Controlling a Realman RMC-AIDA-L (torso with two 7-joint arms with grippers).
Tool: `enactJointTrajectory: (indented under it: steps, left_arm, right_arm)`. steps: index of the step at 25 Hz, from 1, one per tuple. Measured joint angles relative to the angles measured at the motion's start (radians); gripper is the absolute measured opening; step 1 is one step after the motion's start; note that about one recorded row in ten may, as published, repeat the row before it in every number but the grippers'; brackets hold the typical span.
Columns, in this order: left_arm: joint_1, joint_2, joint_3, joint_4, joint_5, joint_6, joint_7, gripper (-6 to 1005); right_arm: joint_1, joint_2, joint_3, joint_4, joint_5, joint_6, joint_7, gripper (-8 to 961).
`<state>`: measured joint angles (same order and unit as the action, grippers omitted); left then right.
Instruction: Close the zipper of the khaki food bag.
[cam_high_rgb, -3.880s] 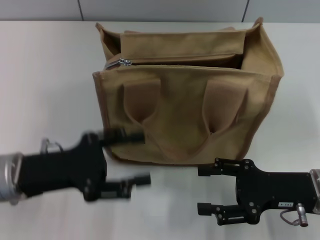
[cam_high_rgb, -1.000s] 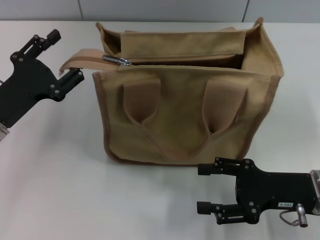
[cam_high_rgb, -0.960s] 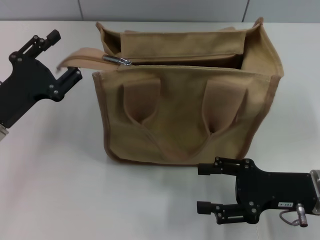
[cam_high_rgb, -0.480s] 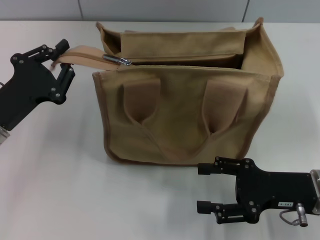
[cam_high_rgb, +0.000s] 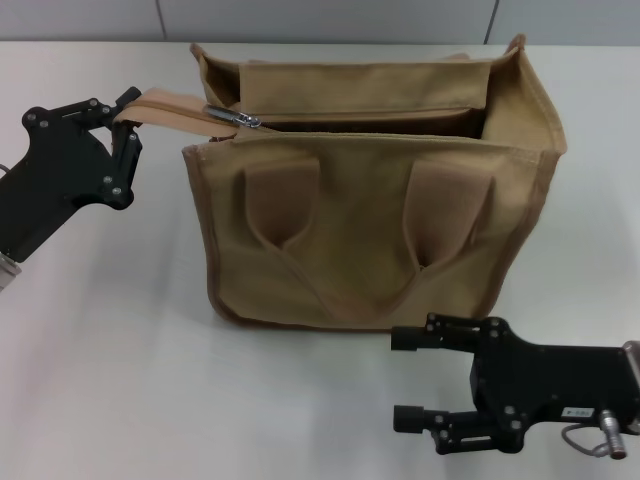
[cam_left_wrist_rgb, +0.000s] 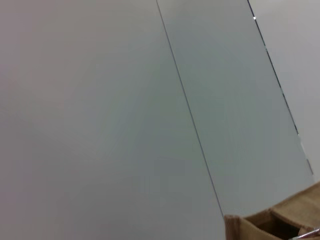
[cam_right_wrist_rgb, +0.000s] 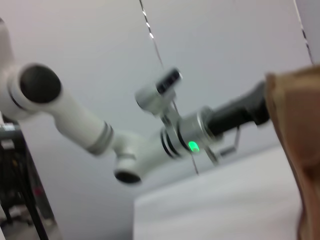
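The khaki food bag (cam_high_rgb: 370, 220) stands upright in the middle of the table, its two handle straps facing me. Its zipper (cam_high_rgb: 350, 118) runs along the top and lies open, with the silver pull tab (cam_high_rgb: 236, 118) at the bag's left end. The zipper's tape tail (cam_high_rgb: 165, 103) sticks out to the left. My left gripper (cam_high_rgb: 130, 115) is at that tail's end, with its fingers closed around it. My right gripper (cam_high_rgb: 408, 380) is open and empty, low over the table in front of the bag's right corner. The left wrist view shows only a corner of the bag (cam_left_wrist_rgb: 270, 225).
The white table (cam_high_rgb: 120, 350) stretches left of and in front of the bag. A grey panelled wall (cam_high_rgb: 330, 20) runs behind it. The right wrist view shows my left arm (cam_right_wrist_rgb: 150, 140) and the bag's edge (cam_right_wrist_rgb: 300, 130).
My left gripper has moved across from the table's front to the bag's left end, and its fingers have closed around the zipper's tape tail. The right arm has stayed put.
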<state>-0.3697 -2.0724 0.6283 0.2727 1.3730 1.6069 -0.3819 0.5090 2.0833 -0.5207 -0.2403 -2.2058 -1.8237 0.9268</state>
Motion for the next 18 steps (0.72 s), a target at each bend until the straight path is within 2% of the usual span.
enactJointTrajectory:
  steps: [7, 11, 14, 18]
  left_arm:
    - [0.000, 0.000, 0.001, -0.010, -0.002, 0.036, 0.000, 27]
    - [0.000, 0.000, 0.001, -0.011, -0.006, 0.043, 0.000, 27]
    - [0.000, 0.000, 0.001, -0.013, -0.006, 0.046, 0.000, 27]
    - [0.000, 0.000, 0.001, -0.014, -0.006, 0.046, 0.000, 27]
  right_arm:
    - [-0.025, -0.005, 0.001, -0.014, 0.191, -0.192, 0.043, 791]
    - [-0.025, -0.006, 0.001, -0.042, 0.277, -0.257, 0.111, 791]
    - [0.004, -0.006, 0.001, -0.097, 0.354, -0.307, 0.230, 791]
    - [0.040, -0.006, 0.001, -0.140, 0.372, -0.315, 0.301, 791]
